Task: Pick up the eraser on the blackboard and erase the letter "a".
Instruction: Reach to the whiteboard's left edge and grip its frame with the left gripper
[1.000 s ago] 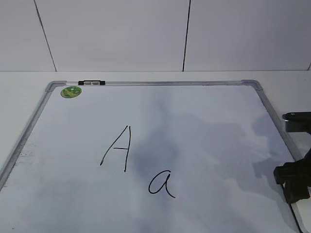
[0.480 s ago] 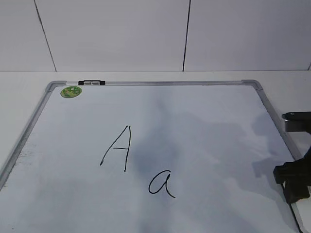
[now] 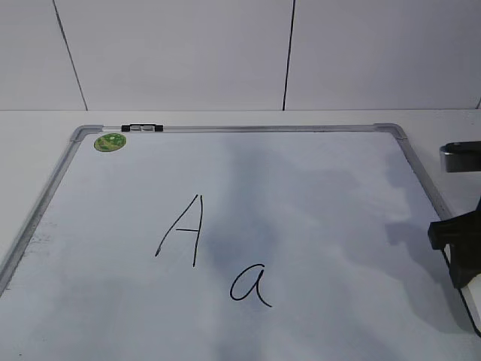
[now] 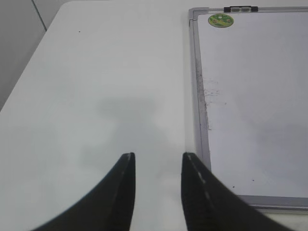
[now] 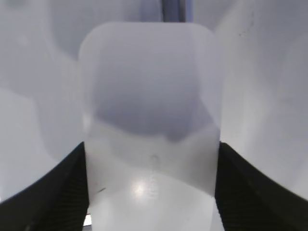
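Observation:
The blackboard (image 3: 316, 188) is a white board with a silver frame lying flat on the table. The letter "a" (image 3: 250, 286) is written in black near its front middle. The white eraser (image 5: 150, 96) fills the space between my right gripper's (image 5: 151, 149) fingers, which are shut on its two sides. In the exterior view that gripper (image 3: 455, 244) is at the board's right edge, with a sliver of the eraser (image 3: 467, 284) showing below it. My left gripper (image 4: 158, 159) is open and empty over the bare table, left of the board's frame (image 4: 199, 96).
A capital "A" (image 3: 180, 229) is written up and left of the "a". A green round magnet (image 3: 110, 141) sits in the board's far left corner, next to a black-and-white clip (image 3: 141, 128) on the far edge. A tiled wall stands behind the table.
My right gripper has risen and shifted slightly right at the board's right edge, and its shadow on the board moved with it. The writing and the magnet are unchanged.

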Controlling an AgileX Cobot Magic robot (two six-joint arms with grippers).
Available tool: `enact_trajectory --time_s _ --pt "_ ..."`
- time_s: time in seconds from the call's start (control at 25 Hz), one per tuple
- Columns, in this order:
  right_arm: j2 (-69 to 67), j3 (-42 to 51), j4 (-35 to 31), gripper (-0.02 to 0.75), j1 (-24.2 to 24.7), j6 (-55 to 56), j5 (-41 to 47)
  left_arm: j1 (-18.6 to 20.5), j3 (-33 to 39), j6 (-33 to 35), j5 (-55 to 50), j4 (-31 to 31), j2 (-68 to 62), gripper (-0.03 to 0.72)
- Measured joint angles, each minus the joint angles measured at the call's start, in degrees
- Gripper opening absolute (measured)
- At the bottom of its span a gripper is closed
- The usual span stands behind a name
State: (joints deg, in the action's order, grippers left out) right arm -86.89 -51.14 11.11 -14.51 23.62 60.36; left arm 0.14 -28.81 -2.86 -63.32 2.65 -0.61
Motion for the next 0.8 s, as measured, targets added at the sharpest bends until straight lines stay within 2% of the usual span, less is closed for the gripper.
enact_trajectory --time_s 0.2,0.36,0.8 --pt "1.59 -2.18 -0.89 0.552 0.0 -0.25 0.92 0.0 0.0 0.0 0.0 0.0 0.0 0.244" --pt "2.23 -5.35 -4.58 0.552 -0.24 -3.35 1.6 0.0 0.0 0.0 0.0 0.0 0.0 0.245" --pt "-1.47 -20.83 -5.36 0.551 -10.68 -6.35 7.83 0.0 0.0 0.0 0.0 0.0 0.0 0.244"
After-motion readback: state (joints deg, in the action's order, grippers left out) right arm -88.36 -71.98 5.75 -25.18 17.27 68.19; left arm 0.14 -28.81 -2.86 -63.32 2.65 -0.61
